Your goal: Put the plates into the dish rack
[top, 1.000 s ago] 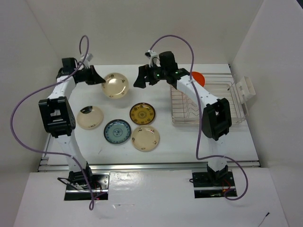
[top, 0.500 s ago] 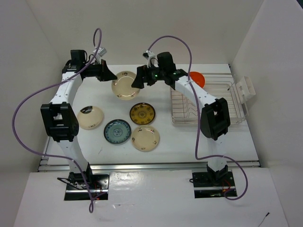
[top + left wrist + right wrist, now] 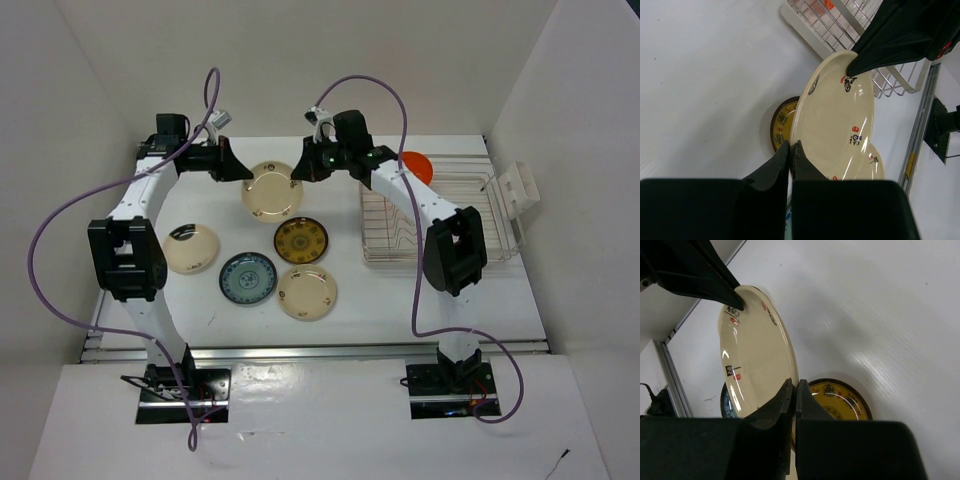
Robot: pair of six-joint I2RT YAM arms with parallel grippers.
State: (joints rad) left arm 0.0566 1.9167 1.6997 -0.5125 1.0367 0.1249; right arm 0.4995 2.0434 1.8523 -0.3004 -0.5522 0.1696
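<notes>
A cream plate (image 3: 271,190) hangs tilted above the table between both grippers. My left gripper (image 3: 243,170) is shut on its left rim, and my right gripper (image 3: 300,172) is shut on its right rim. In the left wrist view the cream plate (image 3: 835,115) runs from my left gripper (image 3: 790,145) up to the right arm's fingertip (image 3: 860,65). In the right wrist view my right gripper (image 3: 793,385) pinches the cream plate's (image 3: 755,355) edge. The dish rack (image 3: 440,215) stands at the right with an orange-red plate (image 3: 417,165) at its far end.
On the table lie a cream plate (image 3: 190,248), a blue-teal plate (image 3: 248,277), a dark brown and gold plate (image 3: 301,240) and another cream plate (image 3: 307,292). A white holder hangs on the right side of the rack.
My left arm has carried the cream plate to the right, toward the right gripper. The right gripper was open and has shut on the plate's right rim.
</notes>
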